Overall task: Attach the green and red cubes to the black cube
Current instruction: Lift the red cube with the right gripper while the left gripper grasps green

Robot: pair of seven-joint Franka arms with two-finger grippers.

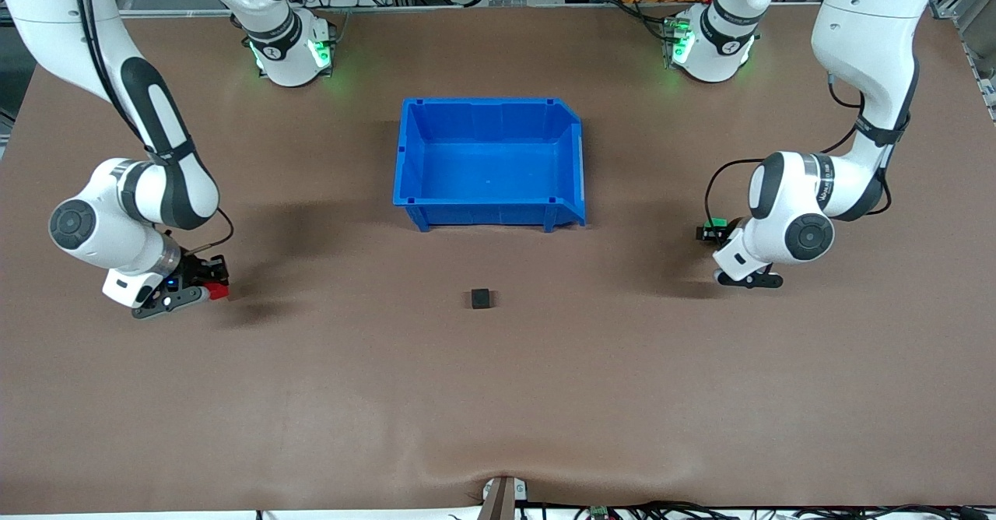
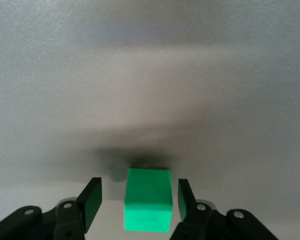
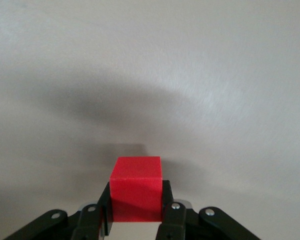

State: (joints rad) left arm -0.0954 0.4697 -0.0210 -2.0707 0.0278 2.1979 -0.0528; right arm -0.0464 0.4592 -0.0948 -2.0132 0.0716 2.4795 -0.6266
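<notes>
Closing squarely matters: the left hand (image 2: 135, 205), at the frame's right, straddles the green cube (image 2: 148, 199) with gaps both sides; the right hand (image 3: 135, 212) grips the red cube (image 3: 136, 192); the black cube (image 1: 480, 298) sits centre-frame.

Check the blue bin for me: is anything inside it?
Nothing shows inside the blue bin: its floor is bare blue in the front view. Only a thin strip along the wall nearest the camera is covered. The black cube sits on the table, nearer the camera than the bin.

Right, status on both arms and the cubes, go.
Right gripper shut on small red cube. Left gripper open around small green cube, not touching. Small matte black cube alone mid-table, unobstructed.
</notes>
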